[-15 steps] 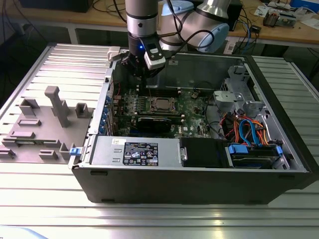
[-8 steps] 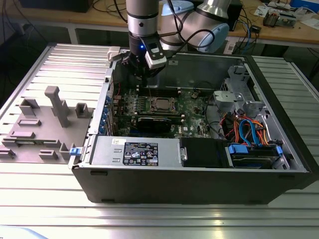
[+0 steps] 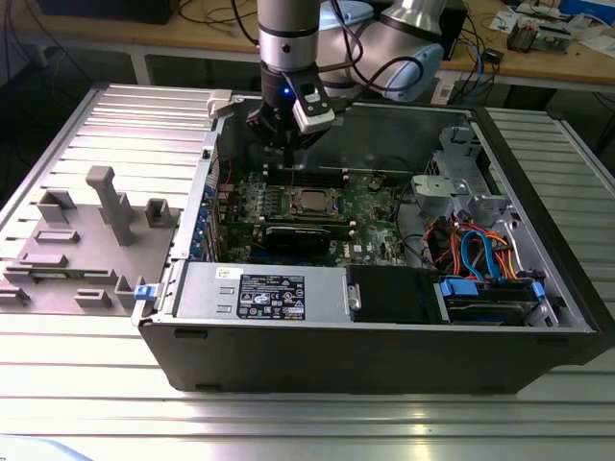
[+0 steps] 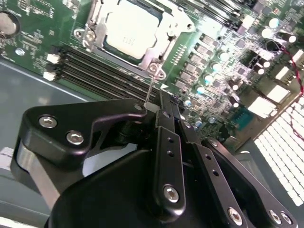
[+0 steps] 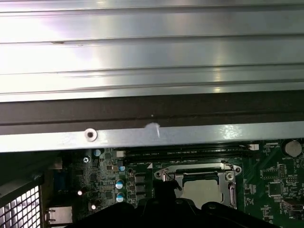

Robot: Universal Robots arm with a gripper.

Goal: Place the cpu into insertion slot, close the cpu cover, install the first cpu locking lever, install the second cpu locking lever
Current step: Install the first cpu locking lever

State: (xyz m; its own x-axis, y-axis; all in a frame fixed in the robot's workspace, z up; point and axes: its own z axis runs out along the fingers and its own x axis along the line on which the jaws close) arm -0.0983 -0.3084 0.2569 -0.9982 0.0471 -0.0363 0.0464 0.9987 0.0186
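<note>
Silvery cpu (image 4: 127, 27) lies flat, face up, in your insertion slot (image 3: 315, 202) under the cpu cover (image 4: 154, 54), while your pincer (image 4: 164, 111) hovers beside it, clenched on a thin wire lever (image 4: 149, 90).

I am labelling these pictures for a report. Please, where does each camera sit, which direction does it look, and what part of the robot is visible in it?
Exterior view: off the arm, looking down into the open computer case; the arm and gripper hang over the motherboard.
Second wrist view: on the arm, looking past the black gripper at the cpu under the cpu cover.
First wrist view: on the arm, facing the case wall and socket; the gripper's dark edge shows.
All three share the cpu.
</note>
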